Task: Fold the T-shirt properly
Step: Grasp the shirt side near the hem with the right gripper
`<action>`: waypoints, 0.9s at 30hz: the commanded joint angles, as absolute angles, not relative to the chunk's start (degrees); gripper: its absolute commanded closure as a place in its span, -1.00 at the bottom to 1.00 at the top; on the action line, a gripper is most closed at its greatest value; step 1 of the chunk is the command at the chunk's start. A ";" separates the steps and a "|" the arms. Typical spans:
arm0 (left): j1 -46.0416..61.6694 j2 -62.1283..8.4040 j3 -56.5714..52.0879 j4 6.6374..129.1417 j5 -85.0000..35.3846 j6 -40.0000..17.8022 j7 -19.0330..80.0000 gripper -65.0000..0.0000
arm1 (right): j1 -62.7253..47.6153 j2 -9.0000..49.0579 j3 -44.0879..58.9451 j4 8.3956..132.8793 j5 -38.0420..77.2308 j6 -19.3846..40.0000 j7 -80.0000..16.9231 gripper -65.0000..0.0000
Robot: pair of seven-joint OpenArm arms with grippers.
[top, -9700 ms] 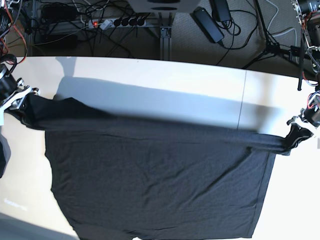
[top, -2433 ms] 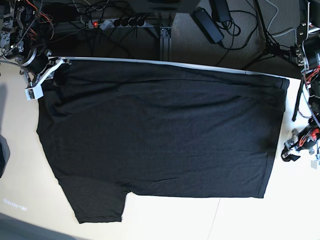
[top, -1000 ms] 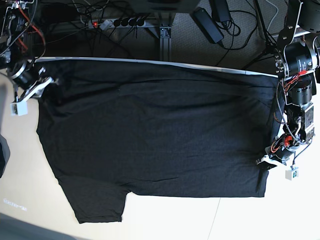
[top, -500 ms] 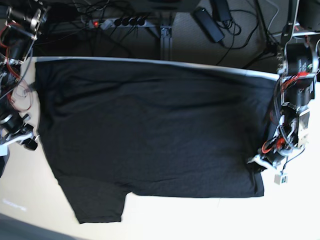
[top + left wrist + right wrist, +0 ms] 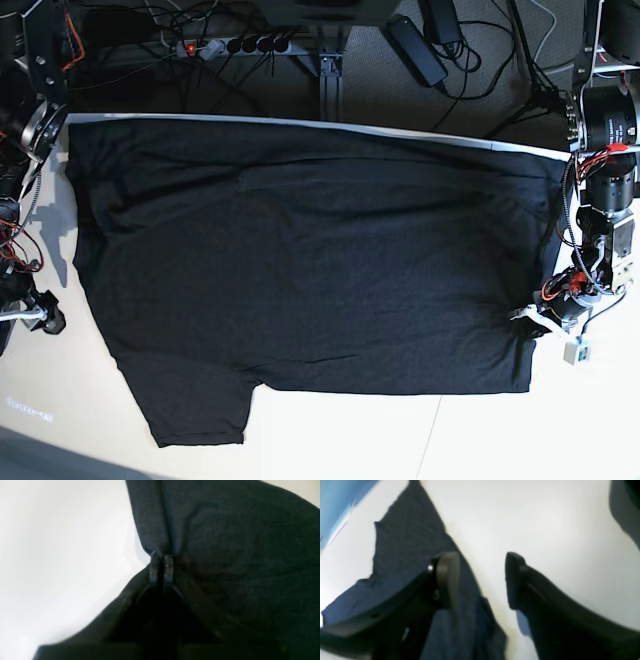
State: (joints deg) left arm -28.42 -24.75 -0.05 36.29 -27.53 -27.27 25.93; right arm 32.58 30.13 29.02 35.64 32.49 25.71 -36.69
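The black T-shirt (image 5: 300, 260) lies spread flat over the white table (image 5: 480, 440), with no print showing and one sleeve (image 5: 200, 410) at the near left. My left gripper (image 5: 540, 322) is at the shirt's right edge near the front corner. In the left wrist view it (image 5: 161, 566) is shut on a pinched ridge of the dark cloth (image 5: 237, 555). My right gripper (image 5: 38, 318) is beside the shirt's left edge. In the right wrist view it (image 5: 480, 580) is open and empty, one finger over the cloth (image 5: 405, 542) and the other over bare table.
A power strip (image 5: 235, 45), adapters and several cables lie on the floor beyond the table's far edge. The shirt's far edge runs along that table edge. Bare table shows in front of the shirt and at both sides.
My right gripper has let go of the far left corner and moved nearer along the shirt's left edge. My left gripper has closed on the right edge and shifted slightly right.
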 commanded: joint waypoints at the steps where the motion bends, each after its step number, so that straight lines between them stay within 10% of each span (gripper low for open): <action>1: -29.45 -25.80 -0.12 36.51 -26.72 -27.27 27.20 1.00 | 33.78 31.29 29.23 35.24 32.93 26.79 -35.83 0.07; 27: -29.34 -26.04 -0.12 36.51 -27.64 -27.29 27.27 1.00 | 38.17 21.54 25.32 27.83 28.01 27.44 -32.32 0.07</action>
